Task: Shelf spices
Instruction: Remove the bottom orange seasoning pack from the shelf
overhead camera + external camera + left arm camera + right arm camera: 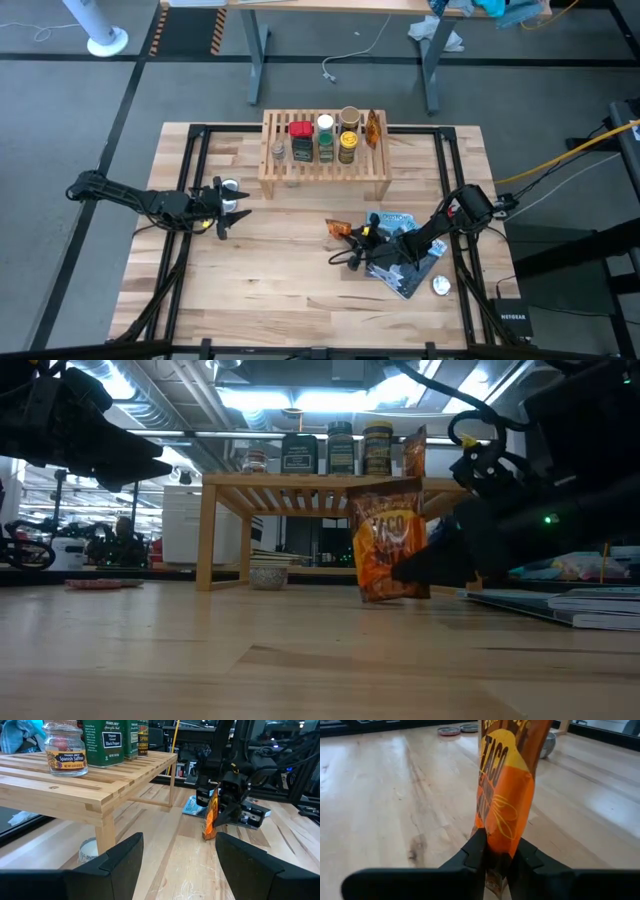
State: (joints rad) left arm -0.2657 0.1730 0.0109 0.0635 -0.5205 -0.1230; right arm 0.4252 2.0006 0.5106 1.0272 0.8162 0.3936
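The light-wood shelf (325, 150) stands at the table's far middle. Several spice jars and tins (325, 138) and an orange packet (373, 128) stand on its slats. A small jar (268, 575) sits on the table under it. My right gripper (352, 242), near the table's middle, is shut on a second orange packet (390, 540), which stands upright. My left gripper (236, 212) waits open and level at the table's left, pointing toward my right gripper, with nothing between its fingers. My right gripper pinches the orange packet low on the side edge (497, 851) that faces the arm, between its two fingers (479, 851). The fingers come from the table's right, slanting slightly down. The packet stands upright. Whether its bottom edge (392, 596) touches the table, I cannot tell.
A blue-and-black glossy magazine (408, 270) lies flat under my right arm, with a silver disc (441, 285) beside it. Two more silver discs (232, 186) lie by my left gripper. Bare tabletop stretches between the packet and the shelf's front.
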